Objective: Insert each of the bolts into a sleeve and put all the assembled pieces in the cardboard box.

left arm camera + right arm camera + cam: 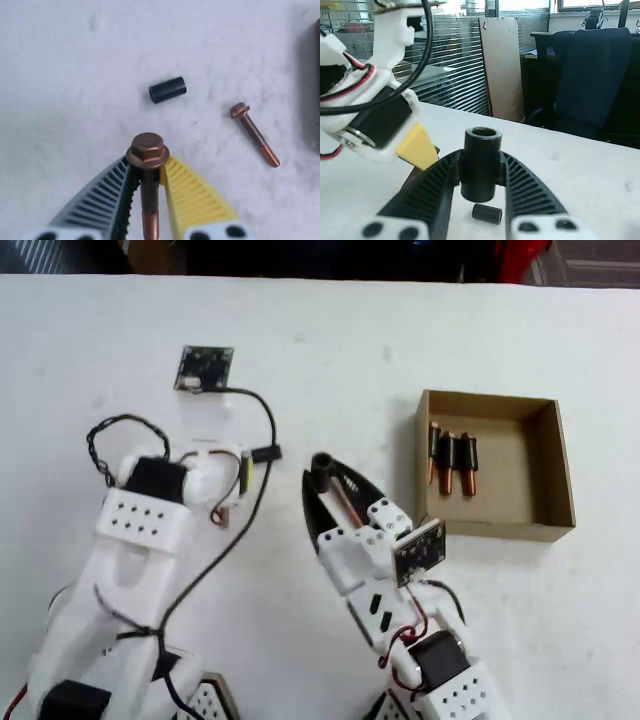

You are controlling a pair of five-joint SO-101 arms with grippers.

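My left gripper (148,172) is shut on a copper bolt (147,150), its hex head sticking out past the grey and yellow fingers. On the table beyond it lie a loose black sleeve (167,90) and a second bolt (254,132). My right gripper (481,172) is shut on another black sleeve (481,160), held upright with its bore open upward. A loose sleeve (486,213) lies under it. In the high view the right gripper (320,478) stands left of the cardboard box (495,528), which holds three assembled pieces (450,462). The left gripper (240,475) is close to its left.
The small circuit board (205,367) at the back left is my left wrist camera, and its black cable (262,430) trails forward between the arms. The box sits at the right. Bare white table extends behind and to the far left.
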